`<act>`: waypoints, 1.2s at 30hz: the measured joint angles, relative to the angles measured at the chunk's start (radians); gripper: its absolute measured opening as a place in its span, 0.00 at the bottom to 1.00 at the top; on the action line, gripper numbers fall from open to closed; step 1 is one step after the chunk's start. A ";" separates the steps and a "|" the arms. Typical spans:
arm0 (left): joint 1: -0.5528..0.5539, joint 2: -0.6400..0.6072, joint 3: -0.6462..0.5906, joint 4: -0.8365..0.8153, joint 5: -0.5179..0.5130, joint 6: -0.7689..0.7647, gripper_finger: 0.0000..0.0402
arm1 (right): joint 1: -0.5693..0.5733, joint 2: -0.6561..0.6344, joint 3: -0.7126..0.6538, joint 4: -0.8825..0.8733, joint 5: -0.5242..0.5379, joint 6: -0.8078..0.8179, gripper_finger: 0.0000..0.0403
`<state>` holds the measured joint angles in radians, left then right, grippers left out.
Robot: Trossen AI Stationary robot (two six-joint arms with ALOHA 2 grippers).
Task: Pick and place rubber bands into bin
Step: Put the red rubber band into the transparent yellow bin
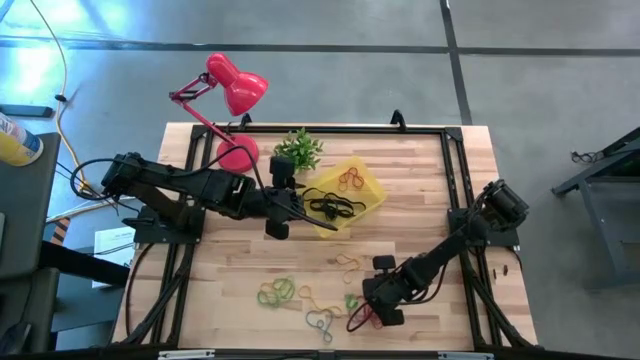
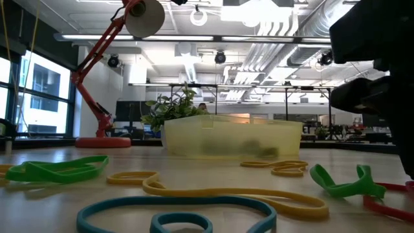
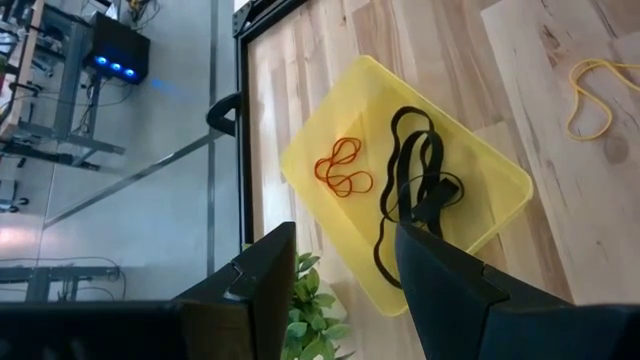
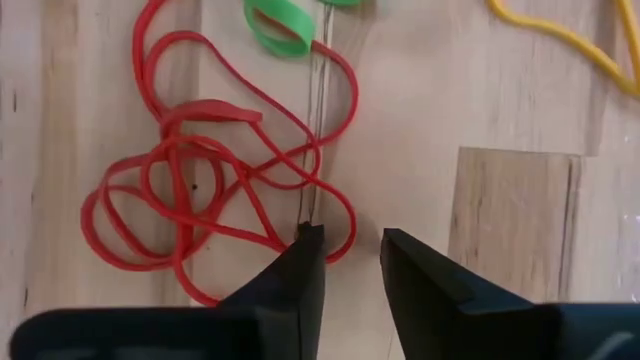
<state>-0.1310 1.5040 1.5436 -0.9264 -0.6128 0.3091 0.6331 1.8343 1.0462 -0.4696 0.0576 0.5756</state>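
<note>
The yellow bin [image 1: 352, 190] stands at the table's far middle, with black rubber bands [image 3: 415, 190] and an orange one [image 3: 343, 170] lying in it. My left gripper [image 3: 340, 290] hovers open over the bin's left end [image 1: 305, 205], holding nothing. More rubber bands lie loose on the near part of the table: green [image 1: 275, 292], yellow [image 1: 345, 262], teal [image 1: 320, 322] and a red tangle [image 4: 200, 190]. My right gripper [image 4: 350, 245] is low over the red tangle's edge [image 1: 375, 310], pointing steeply down, with a gap between its fingers. My right gripper comes from above with one loop of the red tangle [image 4: 345, 222] lying on the table between its two fingers. One fingertip [image 4: 308, 240] stands right at that strand. Whether it touches the strand I cannot tell.
A red desk lamp [image 1: 225, 100] and a small green plant [image 1: 298, 150] stand at the far left, beside the bin. Black frame rails [image 1: 455, 200] run along the table's edges. Bare wood lies between the bin and the loose bands.
</note>
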 joint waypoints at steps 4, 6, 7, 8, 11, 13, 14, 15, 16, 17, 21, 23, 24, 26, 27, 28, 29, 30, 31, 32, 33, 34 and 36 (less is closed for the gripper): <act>0.000 0.000 0.000 0.000 0.001 0.000 0.40 | -0.005 0.000 0.000 0.004 0.004 0.000 0.21; 0.000 0.000 0.000 0.000 0.002 0.000 0.40 | -0.010 0.000 0.000 0.017 0.000 0.000 0.21; 0.000 0.000 0.000 0.000 0.002 0.000 0.40 | -0.013 0.000 0.000 0.025 -0.001 0.000 0.21; 0.000 0.000 0.000 0.000 0.002 0.000 0.40 | -0.017 0.000 0.000 0.032 -0.002 -0.001 0.21; 0.000 0.000 0.000 0.000 0.002 0.000 0.40 | -0.024 0.000 0.000 0.050 -0.009 -0.025 0.21; 0.000 0.000 0.000 -0.001 0.002 0.000 0.40 | -0.026 0.000 0.000 0.050 -0.008 -0.041 0.21; 0.000 0.000 0.000 -0.003 0.002 0.000 0.40 | -0.026 0.000 0.000 0.048 -0.010 -0.049 0.21; 0.000 0.000 0.000 -0.007 0.002 0.000 0.40 | -0.027 0.000 0.000 0.048 -0.016 -0.057 0.21; 0.000 0.000 0.000 -0.012 0.002 0.000 0.40 | -0.026 0.000 0.000 0.047 -0.022 -0.061 0.21; 0.000 0.000 0.000 -0.017 0.002 0.000 0.40 | -0.026 0.003 0.000 0.046 -0.025 -0.064 0.21; 0.000 0.000 0.000 -0.020 0.002 0.000 0.40 | -0.027 0.026 0.003 0.052 -0.059 -0.067 0.21; 0.000 0.000 0.000 -0.020 0.002 0.000 0.40 | -0.028 0.037 0.004 0.056 -0.065 -0.056 0.21; 0.000 0.000 0.000 -0.020 0.002 0.000 0.40 | -0.027 0.038 0.004 0.057 -0.064 -0.051 0.21; 0.000 0.000 0.000 -0.020 0.002 0.000 0.40 | -0.028 0.038 0.004 0.058 -0.057 -0.042 0.20; 0.000 0.000 0.000 -0.020 0.002 0.000 0.40 | -0.029 0.039 0.003 0.058 -0.056 -0.041 0.20; 0.000 0.000 0.000 -0.020 0.002 0.000 0.40 | -0.030 0.039 0.003 0.058 -0.056 -0.041 0.19; 0.000 0.000 0.000 -0.020 0.002 0.000 0.40 | -0.032 0.040 0.003 0.057 -0.058 -0.042 0.17; 0.000 0.000 0.000 -0.020 0.001 0.000 0.40 | -0.032 0.040 0.003 0.056 -0.063 -0.043 0.15; 0.000 0.000 0.000 -0.019 0.001 0.000 0.40 | -0.033 0.040 0.002 0.055 -0.064 -0.043 0.11; 0.000 0.000 0.000 -0.019 0.001 0.000 0.40 | -0.033 0.040 0.002 0.054 -0.059 -0.043 0.07; 0.000 0.000 0.000 -0.019 0.001 0.000 0.40 | -0.032 0.041 0.002 0.053 -0.054 -0.042 0.04; 0.000 0.000 0.000 -0.019 0.000 0.000 0.40 | -0.032 0.040 0.002 0.052 -0.050 -0.040 0.02; 0.000 0.000 0.000 -0.019 0.000 0.000 0.40 | -0.032 0.040 0.002 0.051 -0.042 -0.016 0.03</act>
<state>-0.1310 1.5043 1.5436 -0.9459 -0.6126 0.3092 0.6008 1.8748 1.0479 -0.4186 0.0153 0.5592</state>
